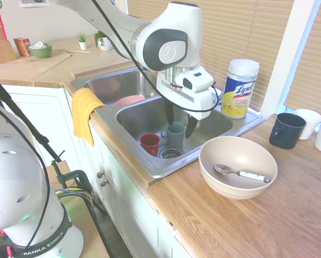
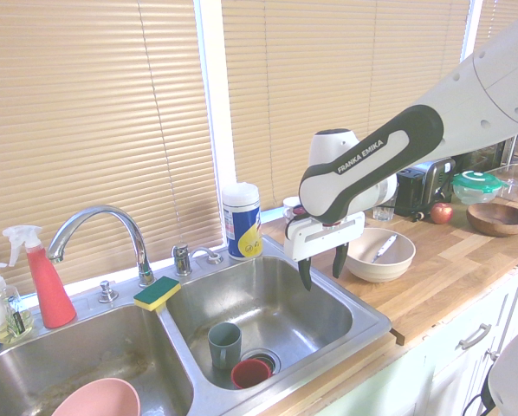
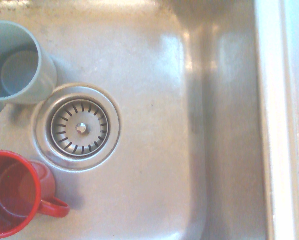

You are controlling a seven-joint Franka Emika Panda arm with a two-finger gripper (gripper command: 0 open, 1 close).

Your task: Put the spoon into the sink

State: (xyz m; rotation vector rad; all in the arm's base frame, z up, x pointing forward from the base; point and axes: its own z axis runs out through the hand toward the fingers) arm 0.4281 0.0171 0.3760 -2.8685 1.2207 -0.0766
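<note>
Above the sink's mug basin: the jaws (image 1: 181, 124), spread apart with nothing between them, hanging over the sink (image 2: 268, 299).
Spoon (image 1: 241, 173): inside the beige bowl (image 1: 237, 185), metal end toward ten o'clock in the first exterior view, white handle toward four o'clock, its end leaning on the bowl's wall.
Beige bowl: on the wooden tabletop (image 1: 198, 215), just beside the sink, at four o'clock from the jaws in the first exterior view.
Strainer (image 3: 81, 128): round, set in the basin floor; in the wrist view the red mug (image 3: 19, 192) lies at eight o'clock from it and the blue-grey mug (image 3: 19, 65) at ten o'clock.
Other basin: holds a pink bowl (image 2: 99, 401), seen only in part.
Sponge (image 2: 157, 293): green and yellow, at five o'clock from the faucet (image 2: 103, 227) in the second exterior view, apparently on the divider between the basins.
Wipes tub (image 1: 239, 88): upright behind the sink, at twelve o'clock from the beige bowl in the first exterior view.
</note>
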